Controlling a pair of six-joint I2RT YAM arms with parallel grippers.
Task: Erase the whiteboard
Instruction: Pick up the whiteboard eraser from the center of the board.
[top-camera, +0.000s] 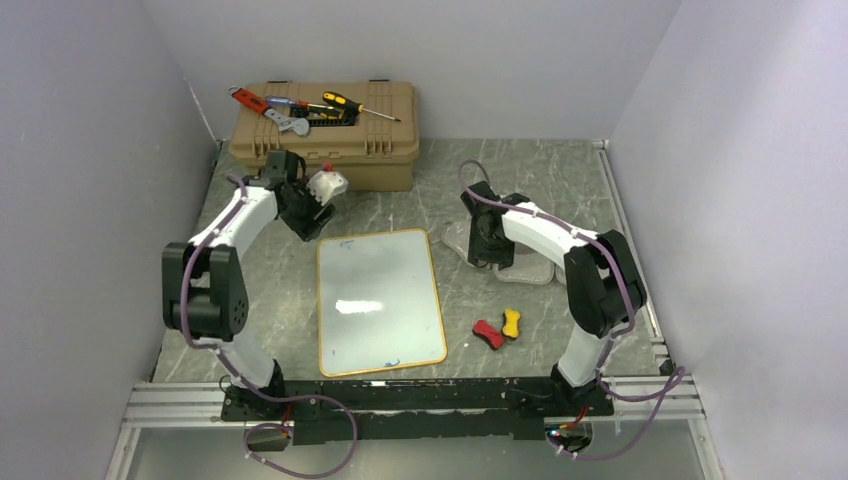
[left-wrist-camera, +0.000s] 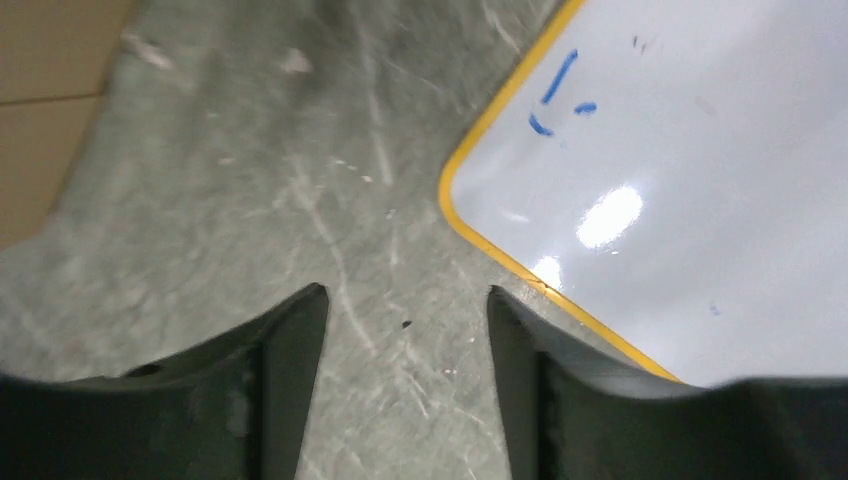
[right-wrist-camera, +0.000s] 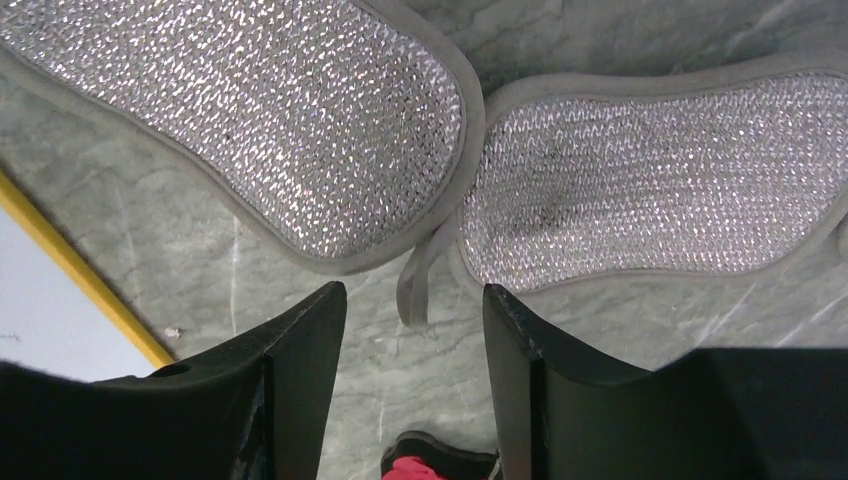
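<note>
Whiteboard (top-camera: 380, 300) lies flat on the grey-green marbled counter (top-camera: 270, 290), roughly midway between the two arms, its long sides running away from their bases and its thin orange-yellow frame showing all round. Its glossy face is mostly blank, with a few short blue strokes (left-wrist-camera: 560, 92) by the far left corner and a small blue smudge (top-camera: 392, 362) close to the near edge. The left claw (left-wrist-camera: 406, 295) hangs over bare counter just off that far left corner, jaws apart with nothing between them; from the left wrist view the frame's rounded corner sits just beside the right-hand finger. On the board's other side the right claw (right-wrist-camera: 414, 290) is also spread and empty, poised over two silvery, glittering pads (right-wrist-camera: 290, 130) with grey borders that lie side by side, edges touching, a grey loop trailing down between them. Nearer the arm bases, to the right of the board, rest a small red piece (top-camera: 488, 333) and a small yellow piece (top-camera: 512, 322), just beside each other. Against the back wall stands a tan toolbox (top-camera: 330, 140) with screwdrivers (top-camera: 360, 105) and a wrench scattered on its lid.
</note>
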